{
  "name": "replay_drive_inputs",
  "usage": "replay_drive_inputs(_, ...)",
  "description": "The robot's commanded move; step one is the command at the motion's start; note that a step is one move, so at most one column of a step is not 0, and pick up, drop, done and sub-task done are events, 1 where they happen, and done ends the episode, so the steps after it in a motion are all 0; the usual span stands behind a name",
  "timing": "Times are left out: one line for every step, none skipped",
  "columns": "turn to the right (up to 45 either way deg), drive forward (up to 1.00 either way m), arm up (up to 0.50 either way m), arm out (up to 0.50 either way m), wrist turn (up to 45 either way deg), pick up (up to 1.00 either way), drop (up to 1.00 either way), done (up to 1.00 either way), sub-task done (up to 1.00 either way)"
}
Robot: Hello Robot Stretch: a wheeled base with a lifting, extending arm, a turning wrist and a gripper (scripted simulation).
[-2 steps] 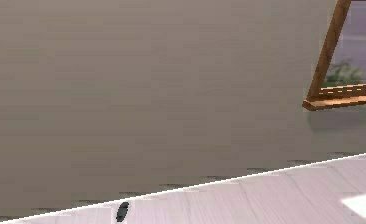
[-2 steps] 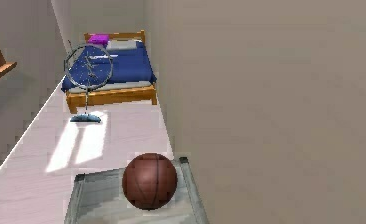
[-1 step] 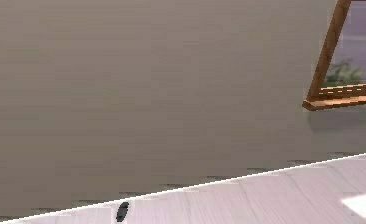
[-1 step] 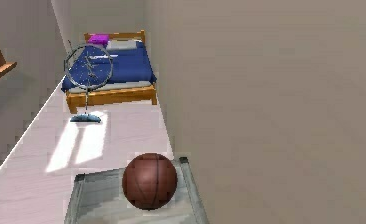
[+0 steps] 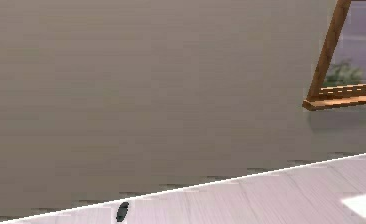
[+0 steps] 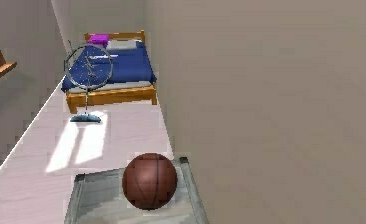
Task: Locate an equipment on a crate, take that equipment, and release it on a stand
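A basketball [image 6: 150, 181] is sitting on a crate [image 6: 89, 197] at the bottom of the arm side view. The ball is showing a dark reddish-brown skin with thin black seams curving across it. It is resting near the middle of the crate's top, and the crate is looking pale grey and boxy beneath it.

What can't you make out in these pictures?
Forward view: the window is cut off by the right edge; the dark thing on the floor too small to name.
Arm side view: the crate is cut off by the bottom edge; the basketball hides part of it.
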Motion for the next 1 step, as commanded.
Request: replay_drive_inputs(0.0,0.00,0.00,0.22,0.0,0.00,0.00,0.00,0.00)
